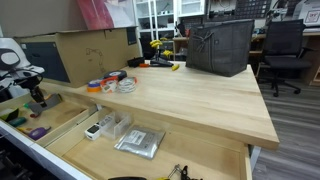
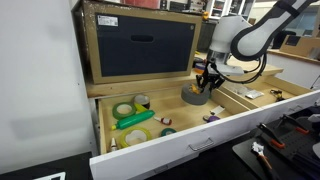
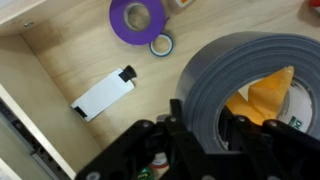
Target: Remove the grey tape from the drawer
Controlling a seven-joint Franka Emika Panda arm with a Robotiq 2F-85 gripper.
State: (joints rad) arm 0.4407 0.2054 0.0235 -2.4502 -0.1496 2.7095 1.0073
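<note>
White block: lies flat on the wooden floor at about nine o'clock from the end effector in the wrist view, well apart from the grasp.
Purple roll: lies flat at eleven o'clock from the grey roll, with a small blue ring just beside it. Neither touches the fingers.
End effector: the fingers straddle the near wall of the grey tape, one outside it and one in the core hole. From here they look pinched onto that wall, though the pads themselves are partly hidden.
Grey tape: fills the wrist view at two o'clock. In an exterior view it sits tilted right under the end effector, inside the drawer and towards its back.
Drawer: pulled wide open, dividers showing. The roll has not cleared its walls.
Desk: the thick top above has other tape rolls at its ten o'clock corner and bare wood beside them.
Done so far: the reach and, I judge, the grip.
Left to do: lift the roll clear of the dividers, carry it out, set it down and let go.
</note>
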